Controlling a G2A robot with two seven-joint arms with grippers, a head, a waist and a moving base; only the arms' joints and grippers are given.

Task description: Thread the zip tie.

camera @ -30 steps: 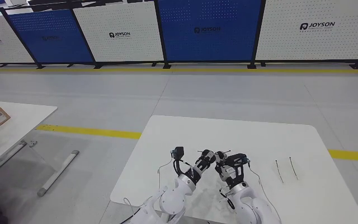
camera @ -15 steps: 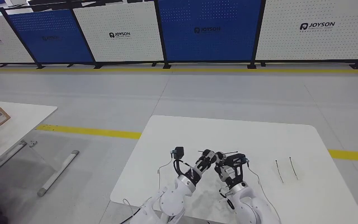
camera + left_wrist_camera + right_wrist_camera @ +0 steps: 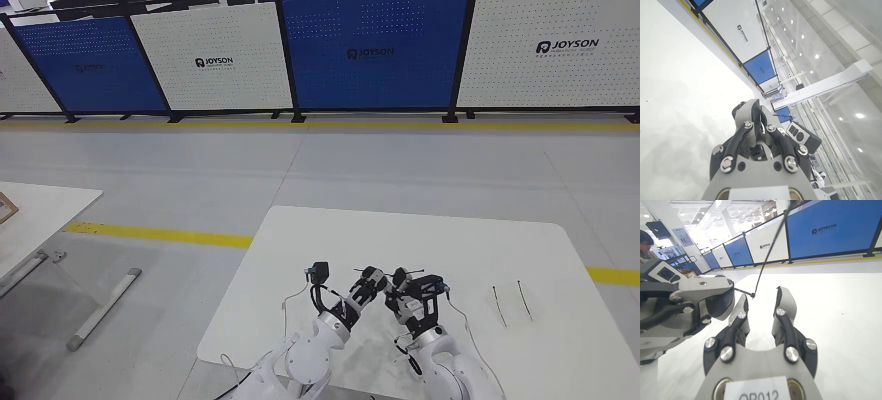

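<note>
A black zip tie hangs above the white table. My left gripper is shut, and in the right wrist view the left gripper pinches a short piece of the tie. That piece runs to the tie's small head, from which a long strap rises up and out of the picture. My right gripper stands open right beside the head, one fingertip almost touching it. In the top view both grippers, left and right, sit close together over the middle of the table.
Two spare zip ties lie flat on the table to the right of the arms. Behind the table a grey floor with a yellow line leads to blue and white panels. Another table stands far left.
The right gripper has opened partway. The left gripper has stayed shut on the tie in nearly the same place.
</note>
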